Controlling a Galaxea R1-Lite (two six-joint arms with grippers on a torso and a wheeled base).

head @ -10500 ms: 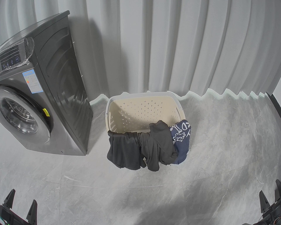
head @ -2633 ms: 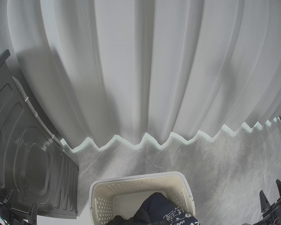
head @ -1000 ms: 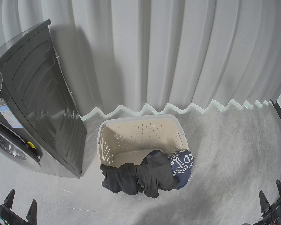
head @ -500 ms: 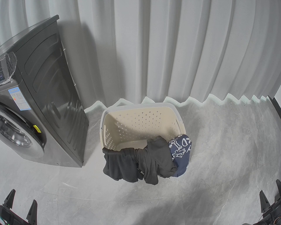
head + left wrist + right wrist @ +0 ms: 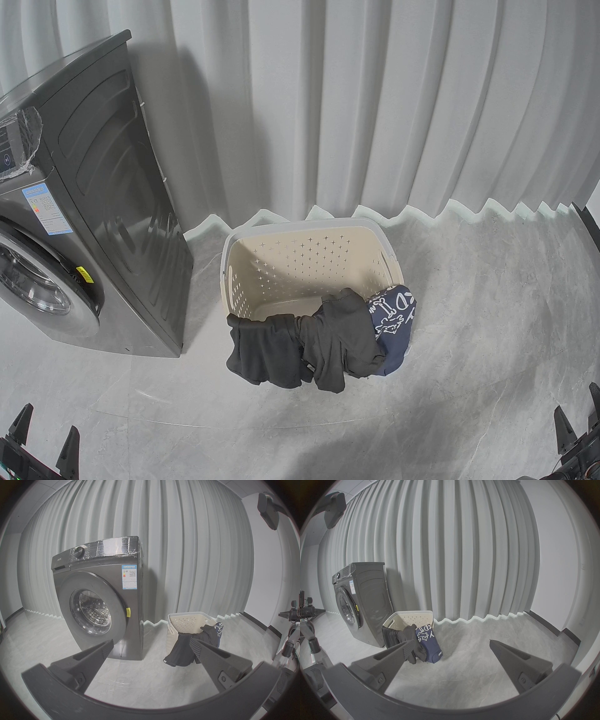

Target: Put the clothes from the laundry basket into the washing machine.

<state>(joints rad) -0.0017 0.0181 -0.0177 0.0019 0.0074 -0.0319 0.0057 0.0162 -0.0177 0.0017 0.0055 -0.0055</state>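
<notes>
A pleated white curtain [image 5: 350, 106] spans the far side, its hem meeting the grey marbled floor [image 5: 500, 300]. At far left stands the dark grey washing machine [image 5: 106, 206], its round glass door [image 5: 37, 287] shut across the drum, plastic film clinging to the control panel. Just right of the machine, apart from it, sits the cream laundry basket [image 5: 300, 256]. Black clothes [image 5: 312, 350] hang over its near rim and down the outside wall, with a navy printed garment [image 5: 397, 319] draped over the near right corner. The left gripper [image 5: 49, 422] sits low at near left and the right gripper [image 5: 575, 403] at near right, both well apart from the basket, fingers spread wide and holding nothing.
</notes>
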